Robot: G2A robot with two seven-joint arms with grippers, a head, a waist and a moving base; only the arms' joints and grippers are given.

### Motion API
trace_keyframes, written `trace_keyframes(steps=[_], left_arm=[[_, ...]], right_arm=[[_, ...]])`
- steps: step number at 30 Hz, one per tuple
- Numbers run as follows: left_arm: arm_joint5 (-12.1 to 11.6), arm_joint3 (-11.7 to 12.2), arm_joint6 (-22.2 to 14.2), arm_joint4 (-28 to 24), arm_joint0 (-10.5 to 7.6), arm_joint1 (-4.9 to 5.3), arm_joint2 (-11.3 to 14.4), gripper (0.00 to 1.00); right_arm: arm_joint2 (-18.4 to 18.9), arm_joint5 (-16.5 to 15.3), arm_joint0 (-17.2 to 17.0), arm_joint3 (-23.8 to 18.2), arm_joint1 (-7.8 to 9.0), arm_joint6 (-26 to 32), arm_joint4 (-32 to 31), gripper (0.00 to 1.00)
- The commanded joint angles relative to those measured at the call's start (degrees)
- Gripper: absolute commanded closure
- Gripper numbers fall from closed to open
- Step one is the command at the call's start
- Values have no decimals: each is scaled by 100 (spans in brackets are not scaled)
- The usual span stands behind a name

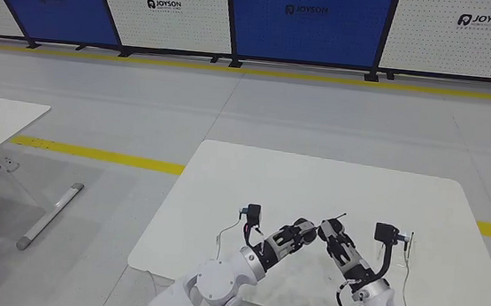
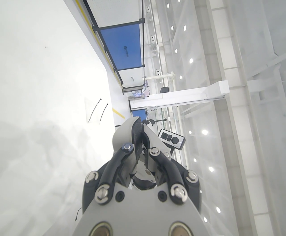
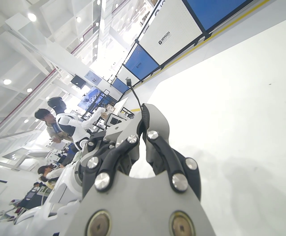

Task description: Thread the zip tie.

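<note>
A black zip tie (image 3: 134, 94) sticks out past the fingertips of my right gripper (image 3: 143, 112), which is shut on its strap, with the square head at the free end. In the top view both grippers meet high over the near middle of the white table (image 1: 332, 179). There the right gripper (image 1: 328, 231) is tip to tip with my left gripper (image 1: 305, 232), and the zip tie (image 1: 339, 220) pokes up beside them. The left gripper (image 2: 139, 125) is shut, and a thin black strip of the zip tie (image 2: 156, 121) leaves its tips.
Two spare black zip ties (image 2: 95, 109) (image 2: 104, 112) lie side by side on the table beyond the left gripper, and another short one (image 2: 78, 214) lies close to the wrist. Blue and white partition panels (image 1: 307, 21) stand across the floor.
</note>
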Motion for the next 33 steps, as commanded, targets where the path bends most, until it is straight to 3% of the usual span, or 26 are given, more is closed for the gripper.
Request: trace_keyframes(steps=[1, 8, 10, 11, 14, 16, 21, 25, 33], left_arm=[[-10, 3, -1, -12, 6, 1, -5, 100], [-54, 3, 43, -54, 14, -2, 2, 100], [-63, 7, 63, -58, 12, -4, 8, 86], [-66, 10, 74, -61, 9, -6, 10, 69], [-69, 27, 92, -60, 0, -8, 15, 55], [-73, 30, 105, -56, -2, -9, 18, 53], [-92, 36, 131, -54, -2, -10, 13, 53], [-99, 35, 134, -48, 0, -9, 10, 59], [-87, 49, 125, -29, 5, -8, 25, 81]], right_arm=[[-13, -7, -8, 8, 0, -9, 2, 100], [-20, 14, -21, 9, 2, -35, -5, 100], [-17, 16, -26, 4, 3, -45, -12, 100], [-17, 18, -31, 1, 4, -54, -15, 100], [-18, 32, -41, -1, 4, -74, -18, 100], [-17, 47, -45, 7, 5, -86, -20, 100], [27, 96, -49, 26, 8, -184, -76, 100], [88, 111, -63, 26, 14, -242, -107, 100], [116, 103, -96, 12, 16, -306, -119, 100]])
